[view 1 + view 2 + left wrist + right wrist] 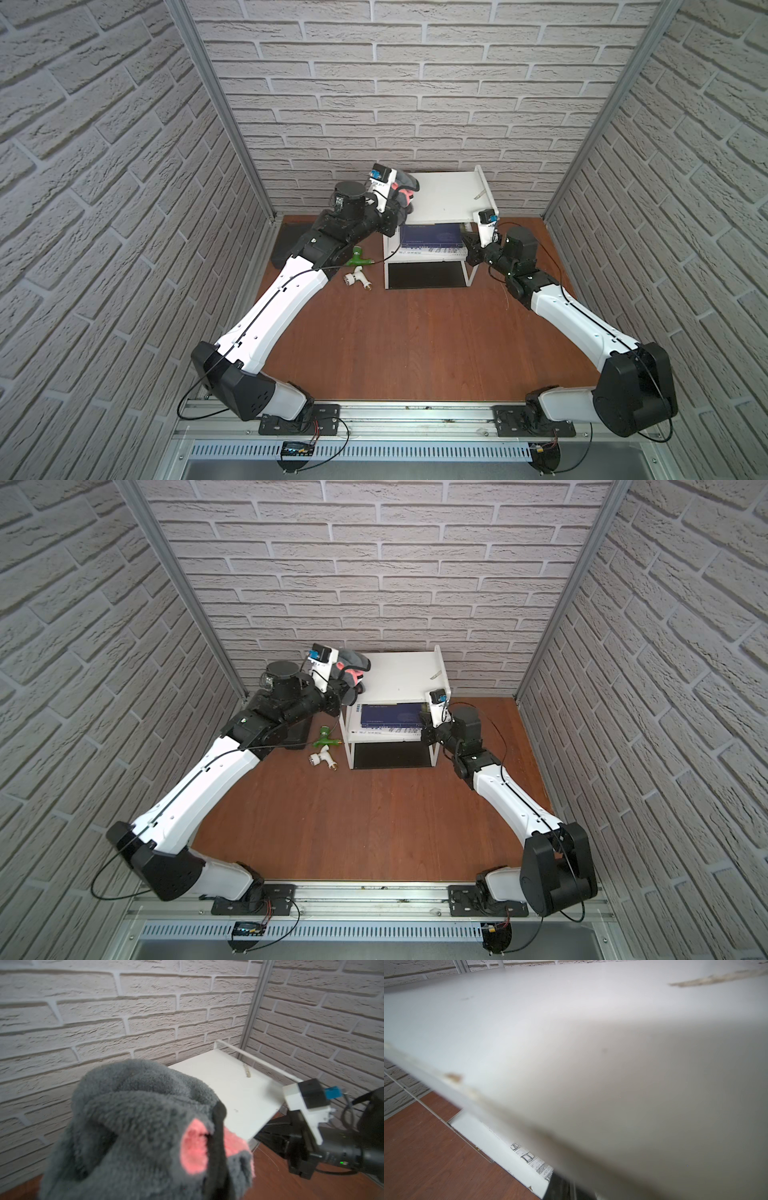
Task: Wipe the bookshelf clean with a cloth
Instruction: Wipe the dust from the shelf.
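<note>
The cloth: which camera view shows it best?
The left wrist view: the cloth fills the foreground, with grey pile, pink face and dark trim clear. Both top views show it only as a small bundle at the bookshelf top's edge. The right wrist view misses it.

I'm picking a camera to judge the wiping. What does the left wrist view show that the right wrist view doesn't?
Only left wrist: the bunched cloth, grey with pink showing, filling the foreground, and the right arm's wrist camera beside the bookshelf. Only right wrist: a brown chip on the top board's edge and a printed sheet on the tier below. Both: the bookshelf's top board, its brownish streak, the wooden table, the brick wall.
</note>
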Motion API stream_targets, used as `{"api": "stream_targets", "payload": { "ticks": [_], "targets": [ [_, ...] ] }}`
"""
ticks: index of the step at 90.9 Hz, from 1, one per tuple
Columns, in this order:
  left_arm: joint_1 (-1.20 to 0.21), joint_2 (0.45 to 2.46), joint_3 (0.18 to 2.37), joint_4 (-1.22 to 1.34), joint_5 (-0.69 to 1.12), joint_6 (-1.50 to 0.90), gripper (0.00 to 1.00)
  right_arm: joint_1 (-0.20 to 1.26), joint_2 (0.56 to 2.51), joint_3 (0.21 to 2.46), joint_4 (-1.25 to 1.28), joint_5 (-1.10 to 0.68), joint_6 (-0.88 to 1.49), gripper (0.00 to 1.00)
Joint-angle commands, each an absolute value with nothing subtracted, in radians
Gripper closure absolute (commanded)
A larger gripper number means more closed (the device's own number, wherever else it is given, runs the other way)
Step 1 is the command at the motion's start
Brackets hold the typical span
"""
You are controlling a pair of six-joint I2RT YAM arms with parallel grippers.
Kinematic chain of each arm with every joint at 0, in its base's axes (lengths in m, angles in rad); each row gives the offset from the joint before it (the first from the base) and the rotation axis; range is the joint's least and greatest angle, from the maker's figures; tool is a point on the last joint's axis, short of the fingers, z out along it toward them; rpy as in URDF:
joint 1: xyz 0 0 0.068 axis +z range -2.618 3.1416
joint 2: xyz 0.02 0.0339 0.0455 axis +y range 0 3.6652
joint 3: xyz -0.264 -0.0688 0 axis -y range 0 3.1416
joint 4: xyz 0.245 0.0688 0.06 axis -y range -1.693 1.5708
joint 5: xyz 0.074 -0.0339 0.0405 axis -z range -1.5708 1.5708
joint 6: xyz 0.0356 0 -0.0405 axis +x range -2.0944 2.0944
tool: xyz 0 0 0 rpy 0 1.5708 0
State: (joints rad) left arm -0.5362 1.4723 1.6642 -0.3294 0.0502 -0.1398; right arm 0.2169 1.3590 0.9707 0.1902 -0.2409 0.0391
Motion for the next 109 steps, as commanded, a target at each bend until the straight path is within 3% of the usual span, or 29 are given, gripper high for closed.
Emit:
{"api": "stream_targets", "payload": {
  "ticks": [1,19,33,64,91,99,109],
  "targets": [
    [-0.66,1.532,1.786,-0.406,-0.183,0.041,1.0,0.213,1.362,0.968,0.202,-0.225,0.073,0.97],
    [-0.761,1.748,2.016,-0.529,-0.741,0.149,1.0,0.213,1.374,0.978,0.183,-0.224,0.071,0.97],
    [-0.745,1.833,2.12,-0.608,-0.897,0.122,1.0,0.213,1.374,0.973,0.181,-0.22,0.071,0.97],
    [-0.612,1.906,2.195,-0.817,-0.832,-0.083,1.0,0.213,1.381,0.971,0.156,-0.203,0.055,0.97],
    [-0.466,2.235,2.626,-0.7,-0.608,-0.047,1.0,0.213,1.404,0.979,0.14,-0.233,0.074,0.97],
    [-0.466,2.277,2.651,-0.607,-0.598,-0.041,1.0,0.213,1.404,0.979,0.132,-0.239,0.073,0.97],
    [-0.498,2.292,2.651,-0.566,-0.397,-0.098,1.0,0.213,1.409,0.985,0.126,-0.25,0.072,0.97]
  ]
}}
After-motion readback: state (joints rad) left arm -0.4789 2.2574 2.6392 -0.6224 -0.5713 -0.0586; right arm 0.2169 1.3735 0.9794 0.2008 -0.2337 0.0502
